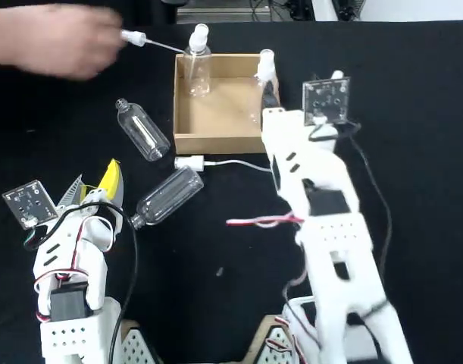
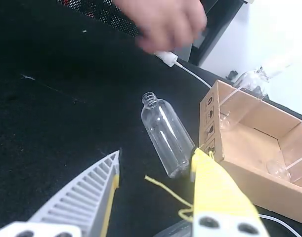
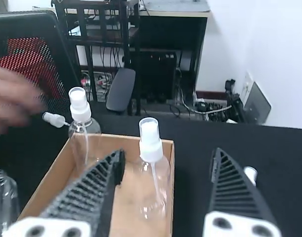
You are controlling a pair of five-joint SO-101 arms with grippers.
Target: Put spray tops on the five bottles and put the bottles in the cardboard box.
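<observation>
The cardboard box (image 1: 216, 140) sits at the table's far middle. Two clear bottles with white spray tops stand in it: one (image 1: 197, 64) in its far left corner, one (image 1: 265, 68) by the middle of its right side. My right gripper (image 3: 168, 155) is open over the box's right side, with the capped bottle (image 3: 151, 173) just ahead between its fingers. Two uncapped bottles lie left of the box, one (image 1: 144, 129) farther, one (image 1: 167, 196) nearer. My left gripper (image 2: 156, 155) is open at the near left, pointing at the farther bottle (image 2: 165, 133). A loose spray top (image 1: 189, 161) lies before the box.
A person's hand (image 1: 57, 38) hovers over the far left of the table beside a spray top (image 1: 136, 38) lying with its tube towards the box. Another small white piece (image 3: 249, 174) lies right of the box. Red and white cables (image 1: 261, 221) run beside the right arm.
</observation>
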